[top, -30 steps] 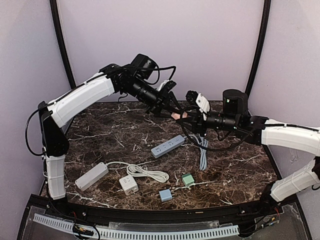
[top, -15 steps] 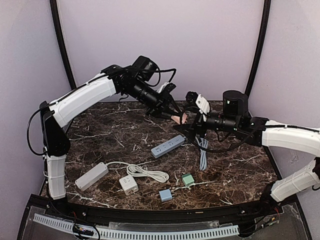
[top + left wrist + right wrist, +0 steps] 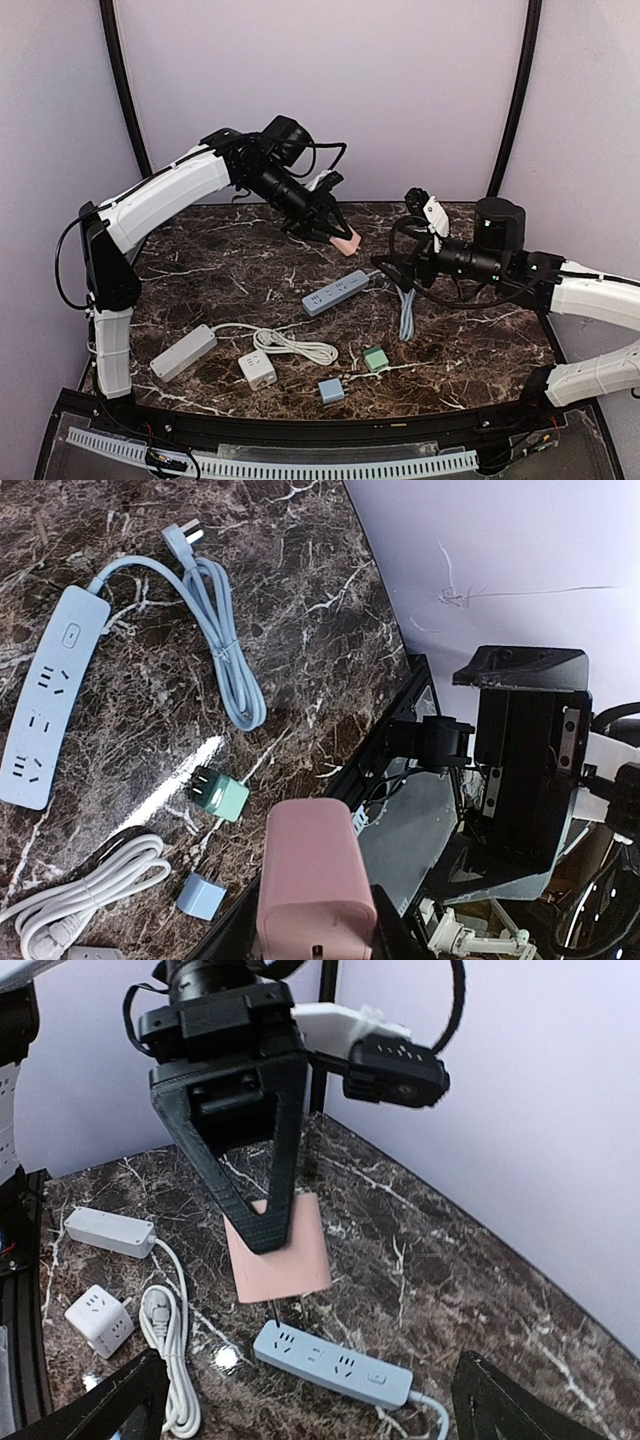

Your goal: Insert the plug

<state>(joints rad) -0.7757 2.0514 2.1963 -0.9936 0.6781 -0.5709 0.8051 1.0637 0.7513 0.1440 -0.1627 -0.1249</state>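
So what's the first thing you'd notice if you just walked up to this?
The pink plug pinched in the left gripper, held up in the air above the dark marble table. Next, the right gripper off to its right, jaws wide and empty, and the blue power strip lying on the table just below them.

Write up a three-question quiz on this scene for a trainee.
1. Which gripper holds the pink plug?
2. True or false: the right gripper is shut.
3. The cord of the blue power strip is: A) lying loose on the table; B) plugged into the strip's own sockets; C) held in a gripper.
Key: 1, the left gripper; 2, false, it is open; 3, A.
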